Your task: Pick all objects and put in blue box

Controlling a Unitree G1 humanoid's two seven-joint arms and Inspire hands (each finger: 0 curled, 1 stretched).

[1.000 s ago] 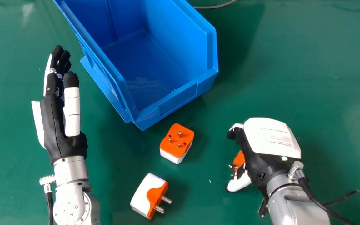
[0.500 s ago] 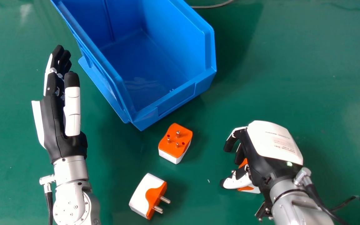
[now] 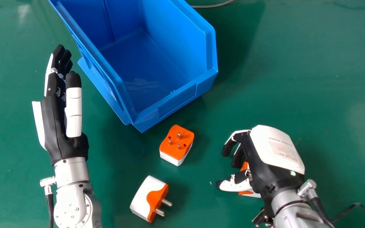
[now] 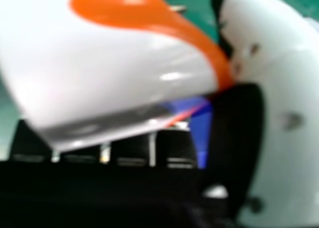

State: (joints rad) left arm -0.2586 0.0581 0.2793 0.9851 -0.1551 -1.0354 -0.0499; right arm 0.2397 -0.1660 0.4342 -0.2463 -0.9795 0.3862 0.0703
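Adapter under my right hand: white and orange plug adapter (image 3: 246, 192), low beneath the palm, well apart from the blue box (image 3: 177, 100); whether it touches the table I cannot tell.
My right hand (image 3: 260, 164): mostly closed around it, fingers curled in, thumb (image 3: 238, 185) held off from them; no firm grip that I can see.
Weight: light, I judge.
Shell: looks like hard plastic; should not give under a squeeze.
Surface: glossy and rounded, likely to slide or roll out of a lopsided pinch.
Fragility: sturdy body; I'd keep pressure off the metal pin (image 4: 178, 8).
Best hold: across the white sides, thumb opposite fingers, near the middle.
Same hold for: pins-up adapter (image 3: 176, 142) and side-lying adapter (image 3: 147, 198).
My left hand (image 3: 55, 129): idle, straight-fingered, left of the box.
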